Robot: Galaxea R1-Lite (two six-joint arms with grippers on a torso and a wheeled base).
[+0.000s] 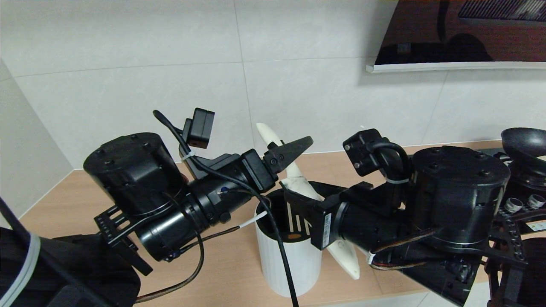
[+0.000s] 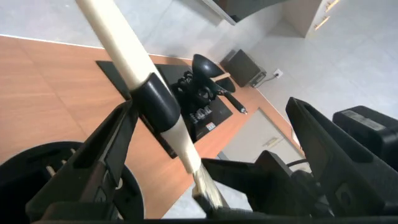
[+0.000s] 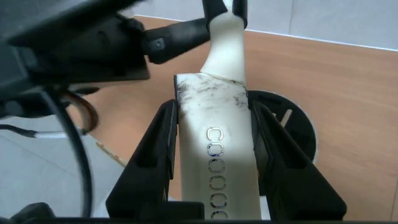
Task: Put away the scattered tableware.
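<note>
A white knife hangs tilted above the white ribbed utensil holder (image 1: 290,260), its handle (image 1: 265,131) pointing up toward the wall. My right gripper (image 3: 214,112) is shut on the knife's wide blade (image 3: 214,155), one finger on each side. My left gripper (image 2: 214,109) stands open around the handle (image 2: 118,43). One of its fingers (image 1: 291,152) lies against the handle and the other finger (image 2: 317,149) is well apart from it. The holder's dark inside (image 3: 289,118) lies just below the knife.
The holder stands on a wooden counter (image 1: 64,204) against a tiled wall. A black cooktop (image 1: 518,200) with a dark pan (image 1: 525,143) lies to the right, under a range hood (image 1: 456,38). The counter's front edge runs close below the holder.
</note>
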